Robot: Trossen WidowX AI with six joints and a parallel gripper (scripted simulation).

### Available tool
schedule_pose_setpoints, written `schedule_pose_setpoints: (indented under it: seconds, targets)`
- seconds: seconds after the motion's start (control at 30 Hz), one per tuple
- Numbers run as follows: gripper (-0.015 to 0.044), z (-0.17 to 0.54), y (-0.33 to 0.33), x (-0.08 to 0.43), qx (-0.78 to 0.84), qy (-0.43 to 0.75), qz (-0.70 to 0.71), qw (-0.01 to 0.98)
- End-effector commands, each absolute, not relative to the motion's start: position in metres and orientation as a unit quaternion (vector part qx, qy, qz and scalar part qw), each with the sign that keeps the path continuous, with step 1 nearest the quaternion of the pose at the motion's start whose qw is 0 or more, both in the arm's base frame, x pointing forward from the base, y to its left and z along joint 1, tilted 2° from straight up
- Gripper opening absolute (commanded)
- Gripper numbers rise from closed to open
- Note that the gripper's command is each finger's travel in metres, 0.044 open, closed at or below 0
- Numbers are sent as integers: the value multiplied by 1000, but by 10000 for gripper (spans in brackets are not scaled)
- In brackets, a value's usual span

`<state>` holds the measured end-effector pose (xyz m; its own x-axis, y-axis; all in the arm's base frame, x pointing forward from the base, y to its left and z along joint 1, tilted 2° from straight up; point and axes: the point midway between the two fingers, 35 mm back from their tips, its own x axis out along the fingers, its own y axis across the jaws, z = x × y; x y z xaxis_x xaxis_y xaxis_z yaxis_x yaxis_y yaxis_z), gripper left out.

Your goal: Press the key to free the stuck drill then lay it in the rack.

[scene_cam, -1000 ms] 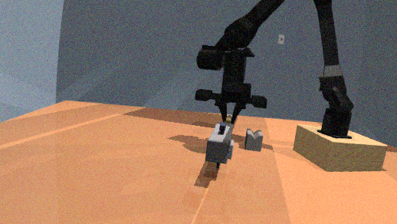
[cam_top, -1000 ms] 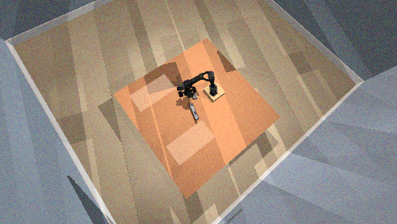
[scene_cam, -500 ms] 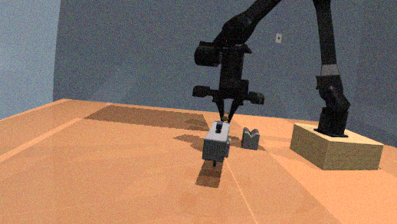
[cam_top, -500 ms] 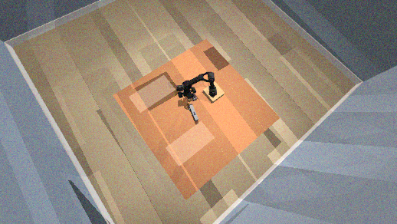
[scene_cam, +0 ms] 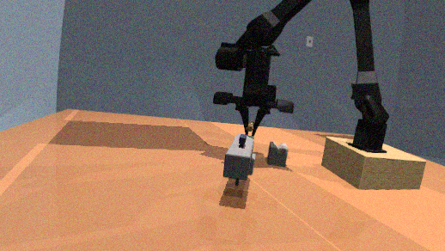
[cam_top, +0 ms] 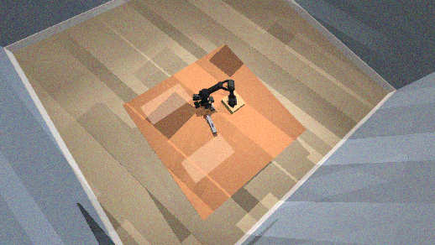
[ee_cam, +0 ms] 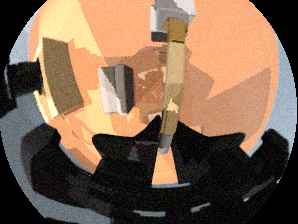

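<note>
My gripper (scene_cam: 250,132) (ee_cam: 162,118) points down, shut on the drill, a brass-coloured rod (ee_cam: 172,85) with a silvery tip and a square collar at its far end. Its brass end (scene_cam: 251,126) shows between the fingers, above the level of the housing top. The grey housing (cam_top: 211,124) (scene_cam: 239,165) (ee_cam: 167,12) is a long block; the dark blue key (scene_cam: 242,139) stands on its top. In the wrist view the collar overlaps the housing's end; whether any part is still inside I cannot tell. The rack, a grey notched block (scene_cam: 277,156) (ee_cam: 116,89), holds nothing that I can see.
The arm's wooden base block (cam_top: 235,108) (scene_cam: 391,174) (ee_cam: 62,75) stands beyond the rack. The housing is raised over the orange mat (cam_top: 269,143) (scene_cam: 129,193), with a thin dark piece under its front end. The rack stands between the gripper and the base block.
</note>
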<state>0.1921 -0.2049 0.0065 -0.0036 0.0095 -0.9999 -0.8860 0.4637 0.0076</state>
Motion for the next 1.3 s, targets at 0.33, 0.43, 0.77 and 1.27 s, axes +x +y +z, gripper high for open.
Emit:
schedule_pose_setpoints:
  seconds: [0.33,0.43,0.77,1.27]
  targets:
    - [0,14,-206,193,-363,606,366,606]
    - [0,15,-206,193,-363,606,366,606]
    - [0,19,-206,193,-363,606,366,606]
    - [0,22,-205,188,-363,606,366,606]
